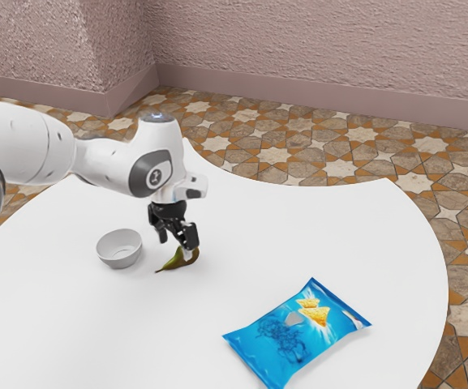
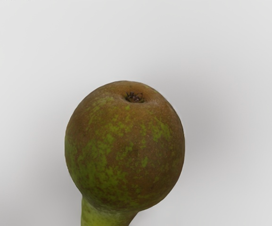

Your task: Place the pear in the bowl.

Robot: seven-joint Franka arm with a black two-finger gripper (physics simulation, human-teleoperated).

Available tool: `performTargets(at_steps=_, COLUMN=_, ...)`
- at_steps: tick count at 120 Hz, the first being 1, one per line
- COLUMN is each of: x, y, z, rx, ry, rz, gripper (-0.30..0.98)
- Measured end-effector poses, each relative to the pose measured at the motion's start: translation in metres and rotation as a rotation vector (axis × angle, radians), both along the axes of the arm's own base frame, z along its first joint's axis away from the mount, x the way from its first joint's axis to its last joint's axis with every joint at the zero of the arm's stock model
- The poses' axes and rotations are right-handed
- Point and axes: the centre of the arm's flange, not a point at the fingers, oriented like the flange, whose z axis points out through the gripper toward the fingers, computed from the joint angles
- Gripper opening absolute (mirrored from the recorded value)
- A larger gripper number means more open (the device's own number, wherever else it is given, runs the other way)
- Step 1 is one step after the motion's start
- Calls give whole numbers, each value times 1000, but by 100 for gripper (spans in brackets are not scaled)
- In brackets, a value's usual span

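Observation:
In the exterior view my gripper (image 1: 176,246) is low over the table, its two fingers standing apart. One fingertip overlaps the upper part of the green-brown pear (image 1: 177,260), which lies on its side with its stem toward the exterior view's left. The other fingertip is nearer the bowl. Contact with the pear cannot be made out. The wrist view shows the pear (image 2: 125,148) from its rounded blossom end, its narrow green neck running out of the picture. A small light-grey bowl (image 1: 120,248) sits upright beside the pear, toward the exterior view's left, nothing visible inside it.
A blue chip bag (image 1: 286,341) lies flat on the white table (image 1: 355,243), farther toward the exterior view's right and nearer that camera. The table's curved edge runs behind the gripper and around the right side, with tiled floor (image 1: 298,142) beyond.

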Motion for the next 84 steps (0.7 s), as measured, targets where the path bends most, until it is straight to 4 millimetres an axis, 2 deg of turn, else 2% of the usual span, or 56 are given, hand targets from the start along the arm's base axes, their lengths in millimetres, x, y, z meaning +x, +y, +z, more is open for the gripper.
performTargets(at_steps=18, x=12, y=7, z=-10, rx=-4, ry=-6, rz=-37, gripper=69)
performTargets(at_steps=45, x=14, y=7, z=-28, rx=-10, ry=9, rz=-95, gripper=69)
performTargets(at_steps=84, x=26, y=4, z=-33, rx=-14, ry=-18, rz=-153, gripper=69)
